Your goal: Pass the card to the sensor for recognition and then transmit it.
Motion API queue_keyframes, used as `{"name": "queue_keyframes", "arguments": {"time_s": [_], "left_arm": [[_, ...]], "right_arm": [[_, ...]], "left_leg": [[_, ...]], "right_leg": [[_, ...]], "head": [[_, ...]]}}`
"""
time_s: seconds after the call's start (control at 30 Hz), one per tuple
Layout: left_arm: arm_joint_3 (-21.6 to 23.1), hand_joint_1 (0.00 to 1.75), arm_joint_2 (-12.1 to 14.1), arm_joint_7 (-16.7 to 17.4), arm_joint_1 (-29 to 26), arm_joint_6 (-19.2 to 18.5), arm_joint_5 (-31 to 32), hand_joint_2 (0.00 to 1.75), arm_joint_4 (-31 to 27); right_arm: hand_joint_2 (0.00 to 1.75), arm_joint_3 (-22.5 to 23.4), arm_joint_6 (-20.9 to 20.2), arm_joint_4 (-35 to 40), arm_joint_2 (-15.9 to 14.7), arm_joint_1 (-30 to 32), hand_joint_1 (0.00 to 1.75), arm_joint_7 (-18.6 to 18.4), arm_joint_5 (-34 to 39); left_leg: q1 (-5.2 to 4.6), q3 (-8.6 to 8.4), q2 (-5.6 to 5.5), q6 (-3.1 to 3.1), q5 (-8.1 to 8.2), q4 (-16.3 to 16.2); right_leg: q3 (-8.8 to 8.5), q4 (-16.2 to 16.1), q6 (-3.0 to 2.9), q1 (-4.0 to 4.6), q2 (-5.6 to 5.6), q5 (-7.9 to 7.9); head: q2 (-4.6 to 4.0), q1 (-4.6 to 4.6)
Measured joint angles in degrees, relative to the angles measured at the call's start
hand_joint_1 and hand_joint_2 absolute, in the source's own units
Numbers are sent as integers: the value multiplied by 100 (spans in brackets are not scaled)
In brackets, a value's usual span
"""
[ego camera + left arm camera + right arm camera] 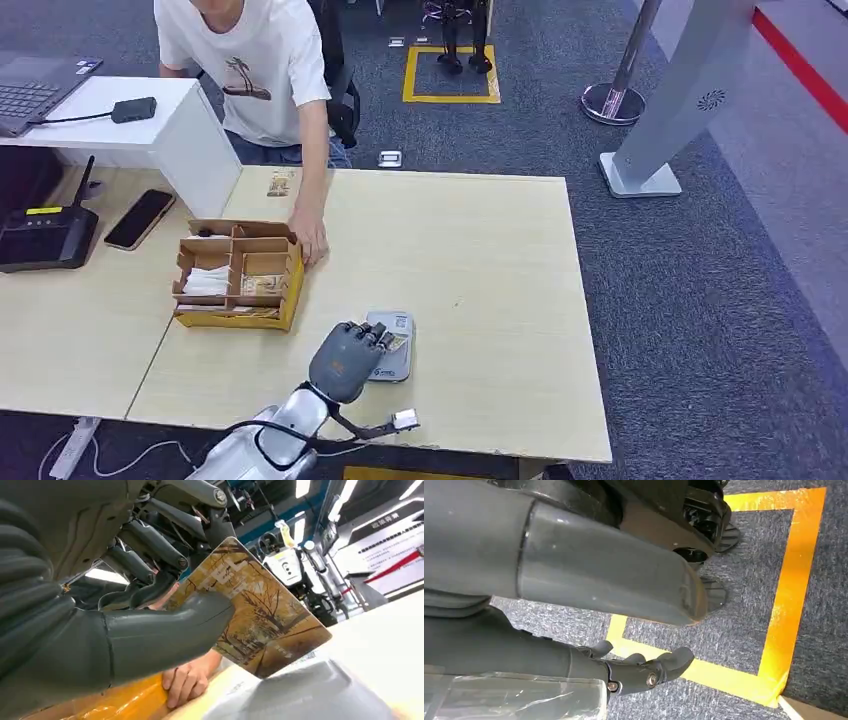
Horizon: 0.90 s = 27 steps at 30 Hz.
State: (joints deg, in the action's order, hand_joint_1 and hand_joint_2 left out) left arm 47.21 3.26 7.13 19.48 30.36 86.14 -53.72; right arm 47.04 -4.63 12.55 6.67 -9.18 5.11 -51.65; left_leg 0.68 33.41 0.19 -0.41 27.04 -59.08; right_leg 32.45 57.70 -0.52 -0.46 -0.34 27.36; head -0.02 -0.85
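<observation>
Now, starting at the far left of the head view, you have a black router [45,235] and a dark phone [139,218] lying on the pale worktop [480,260], with a laptop [35,92] on the white raised counter in the upper left corner. Moving right, you see a yellow cardboard organizer [238,275] with several compartments holding papers and cards. A person's hand [310,240] rests on the worktop against the organizer's right wall, their white T-shirt filling the upper left-centre of the frame.

Lower centre, your left hand [347,362] comes up from the bottom edge and sits over the grey sensor [393,345], a flat pad lying on the worktop. In the left wrist view you can see that hand [150,610] pinching the card [255,615], an autumn-tree print in browns and golds, between the thick thumb and the darker fingers. The card is tilted, its lower corner just above or touching the sensor's grey surface [310,690]; you cannot tell which.

Further right, the worktop gives way to grey carpet, with a grey stand [680,100] in the upper right.

Your right hand [644,672] hangs over carpet and yellow floor tape [794,580], fingers open and nearly straight, holding nothing.
</observation>
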Motion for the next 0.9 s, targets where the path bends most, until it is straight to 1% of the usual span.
{"name": "queue_keyframes", "arguments": {"time_s": [0.17, 0.3, 0.47, 0.63, 0.67, 0.7, 0.73, 0.83, 0.9], "left_arm": [[96, 175, -55, -70, -3, -254, -133, 175, 2], [225, 175, -105, -173, -3, -573, -299, 175, 37], [302, 175, -138, -181, -1, -706, -356, 175, 52], [430, 175, -157, -146, 5, -1309, -518, 175, 66], [444, 175, -166, -122, 8, -1355, -553, 175, 66], [444, 175, -177, -105, 14, -1342, -601, 175, 66], [444, 175, -184, -49, 21, -1245, -668, 175, 66], [426, 175, -162, 157, 54, -678, -817, 175, 0], [422, 175, -153, 195, 90, -535, -844, 175, -37]], "right_arm": [[0, -11, 2, 9, 0, -6, 0, 0, 96], [0, -52, 2, 24, 0, -14, 0, -2, 155], [0, -87, 2, 28, 0, -15, 0, -2, 197], [0, -98, 20, 46, 0, -12, 0, -13, 306], [0, -101, 22, 46, 0, -11, 0, -15, 308], [0, -101, 28, 46, 0, -10, 0, -15, 321], [0, -101, 28, 48, 0, -9, 0, -15, 358], [0, -103, 37, 48, 0, 18, 0, -15, 400], [0, -103, 46, 48, -2, 31, 0, -15, 400]], "left_leg": [[0, 0, 0, 0, 0, 0], [0, 0, 0, 0, 0, 0], [0, 0, 0, 0, 0, 0], [0, -1, 0, 0, 0, 0], [0, -2, 0, 0, 0, 0], [0, -2, 0, 0, 0, 0], [0, -3, 0, 0, 0, 0], [0, -2, -1, 0, -1, 0], [0, -2, -2, 0, -1, 0]], "right_leg": [[0, 0, 0, 0, 0, 0], [-1, 0, 0, 0, 0, 0], [-2, 0, 0, 0, -1, 0], [-2, 0, 0, 0, -1, 0], [-2, 0, 0, 0, -1, 0], [-3, 0, 0, 0, -1, 0], [-3, 0, 0, 0, -1, 0], [-3, 0, 0, 0, -2, 0], [-5, 0, 0, 0, -3, -1]], "head": [[0, 0], [0, 0], [0, 0], [0, -2], [0, -2], [0, 0], [0, -2], [0, -2], [0, -2]]}}
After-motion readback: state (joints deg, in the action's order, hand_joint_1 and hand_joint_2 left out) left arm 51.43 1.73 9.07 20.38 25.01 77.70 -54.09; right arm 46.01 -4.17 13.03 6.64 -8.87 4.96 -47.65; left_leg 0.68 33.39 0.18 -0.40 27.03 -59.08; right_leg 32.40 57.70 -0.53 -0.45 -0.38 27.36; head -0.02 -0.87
